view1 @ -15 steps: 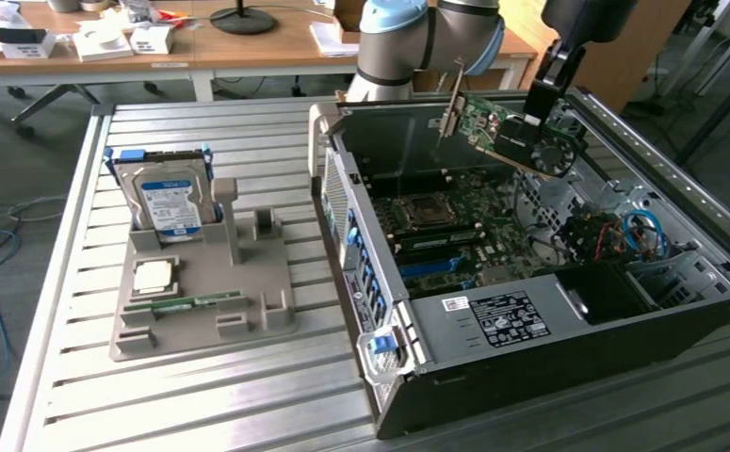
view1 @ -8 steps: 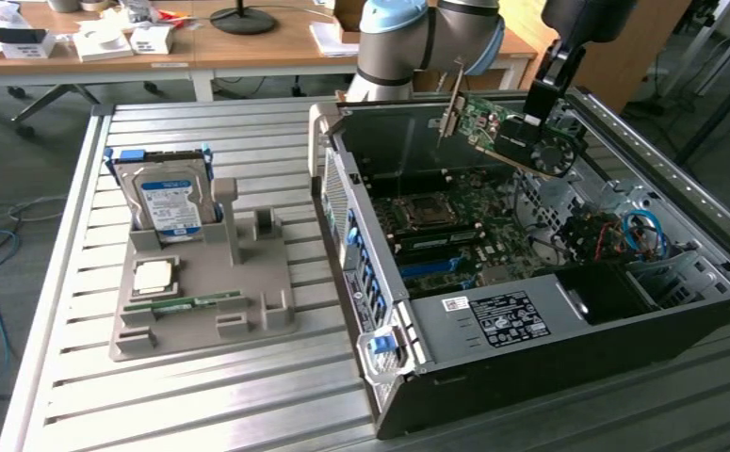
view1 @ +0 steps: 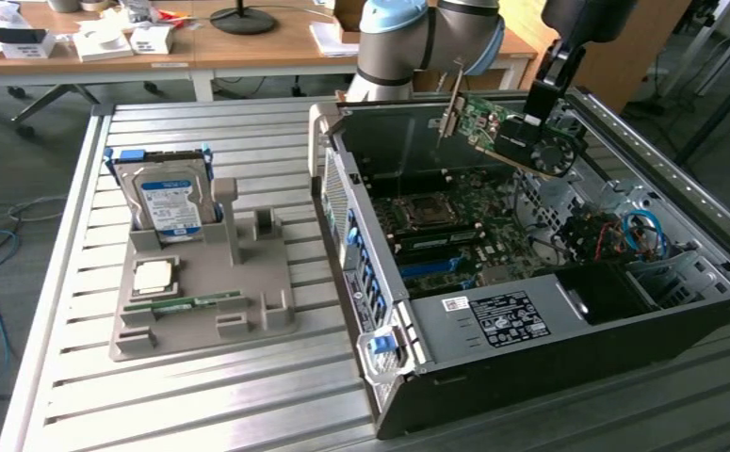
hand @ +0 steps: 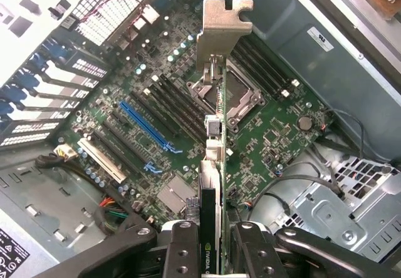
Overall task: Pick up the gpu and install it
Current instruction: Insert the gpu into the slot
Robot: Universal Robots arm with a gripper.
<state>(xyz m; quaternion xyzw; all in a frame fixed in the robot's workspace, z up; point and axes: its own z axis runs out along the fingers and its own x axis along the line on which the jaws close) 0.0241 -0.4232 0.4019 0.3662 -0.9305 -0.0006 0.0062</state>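
Note:
The gpu [view1: 506, 134], a green circuit board with a black fan and a silver end bracket, hangs tilted above the open computer case [view1: 491, 377]. My gripper [view1: 543, 121] is shut on its fan end. In the wrist view the gpu [hand: 216, 121] runs edge-on away from my gripper [hand: 213, 243], its silver bracket [hand: 222, 27] farthest out, and both fingers [hand: 183, 253] clamp the card's sides. Below it lies the motherboard [hand: 276, 128] with a blue expansion slot [hand: 145, 126] and the CPU socket [hand: 241, 96]; the card is above them, not touching.
A grey parts holder [view1: 202, 292] stands on the slatted metal table [view1: 188, 405] at the exterior view's left, carrying a silver blue-labelled hard drive [view1: 168, 202], a CPU chip [view1: 154, 275] and a narrow green memory stick [view1: 186, 303]. Cables [view1: 623, 235] fill the case's right end.

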